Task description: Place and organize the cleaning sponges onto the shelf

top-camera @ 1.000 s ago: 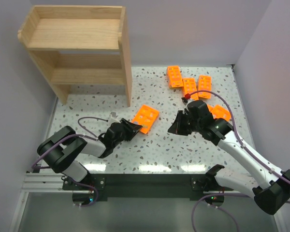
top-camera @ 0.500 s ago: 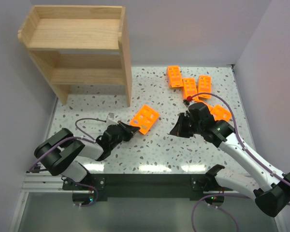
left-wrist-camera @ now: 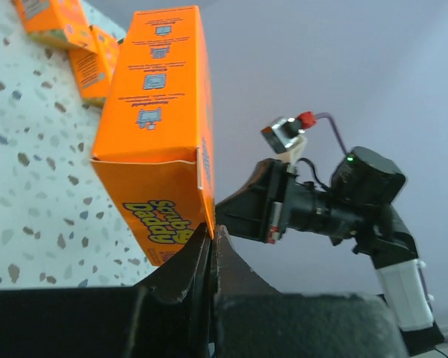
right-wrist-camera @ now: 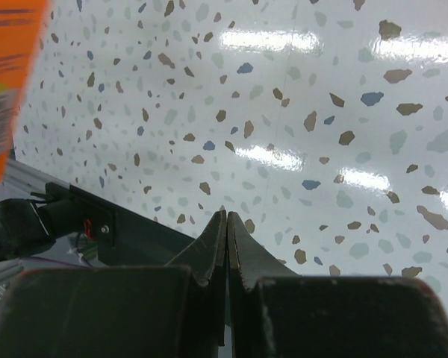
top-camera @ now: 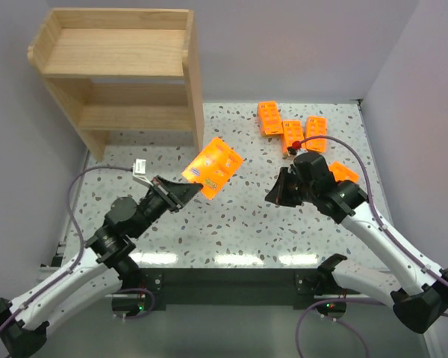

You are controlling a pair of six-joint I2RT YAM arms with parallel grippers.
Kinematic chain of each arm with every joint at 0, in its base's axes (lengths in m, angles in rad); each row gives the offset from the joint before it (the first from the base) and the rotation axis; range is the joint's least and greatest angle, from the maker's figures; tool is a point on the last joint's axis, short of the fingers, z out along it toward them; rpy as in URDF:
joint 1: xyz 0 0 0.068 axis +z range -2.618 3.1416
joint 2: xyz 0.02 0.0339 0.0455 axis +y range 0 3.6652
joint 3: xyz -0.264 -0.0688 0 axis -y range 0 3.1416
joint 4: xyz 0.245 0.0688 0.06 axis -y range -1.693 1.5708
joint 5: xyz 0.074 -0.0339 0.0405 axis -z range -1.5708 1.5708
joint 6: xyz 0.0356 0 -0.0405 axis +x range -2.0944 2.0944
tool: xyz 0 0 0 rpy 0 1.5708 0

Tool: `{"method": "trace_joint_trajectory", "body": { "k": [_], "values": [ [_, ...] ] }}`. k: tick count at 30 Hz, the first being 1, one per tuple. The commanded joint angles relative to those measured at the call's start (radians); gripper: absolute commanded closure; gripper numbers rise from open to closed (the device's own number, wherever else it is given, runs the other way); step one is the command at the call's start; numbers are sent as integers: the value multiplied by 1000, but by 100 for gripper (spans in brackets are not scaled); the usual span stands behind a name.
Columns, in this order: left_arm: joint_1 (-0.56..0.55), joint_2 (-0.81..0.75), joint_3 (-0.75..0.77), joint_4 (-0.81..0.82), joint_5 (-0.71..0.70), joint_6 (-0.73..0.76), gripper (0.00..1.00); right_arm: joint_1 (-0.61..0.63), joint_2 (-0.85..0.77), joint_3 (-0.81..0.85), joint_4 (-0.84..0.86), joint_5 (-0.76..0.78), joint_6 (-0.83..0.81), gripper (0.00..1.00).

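— Orange cardboard nearest, on the left: grips the sponge pack (top-camera: 213,167) by its lower corner, with the left fingers (top-camera: 187,192) clamped flat on the edge. Holds it clear of the counter (top-camera: 231,231), tilted, upper end toward the shelf's side panel.

— And the pose on that side?

— Stretches long from the near-left corner, forearm low, wrist angled up and rightward, with a purple cable (top-camera: 97,170) looping behind. From the wrist camera: same sponge pack (left-wrist-camera: 160,127) standing on end above the shut left fingers (left-wrist-camera: 211,237), with the lettering near its bottom edge only partly readable.

— Right side?

— Bends at the elbow over the near right and reaches in toward mid-counter. Presses the right fingers (top-camera: 275,195) together on nothing, above bare speckle. Shows the same closed seam in its own wrist view (right-wrist-camera: 226,224), plus a sliver of orange (right-wrist-camera: 4,74) at the top-left edge, too cropped to say which pack.

— Farther back?

— Hides part of a flat pack (top-camera: 342,173) behind the right wrist. Beyond that, a cluster of three packs (top-camera: 292,136) near the far edge, lying flat and close together; touching or not, cannot tell. Cut off at the top-left corner of the left wrist view too (left-wrist-camera: 52,19). Farthest, back left, the wooden shelf (top-camera: 119,67): two tiers, well apart from every pack on the counter, rear of the lower tier in shadow.
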Motion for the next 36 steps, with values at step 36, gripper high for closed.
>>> {"method": "trace_joint_trajectory", "body": {
  "k": [36],
  "values": [
    [648, 730, 1491, -407, 186, 229, 100, -17, 98, 139, 11, -13, -129, 100]
  ]
}}
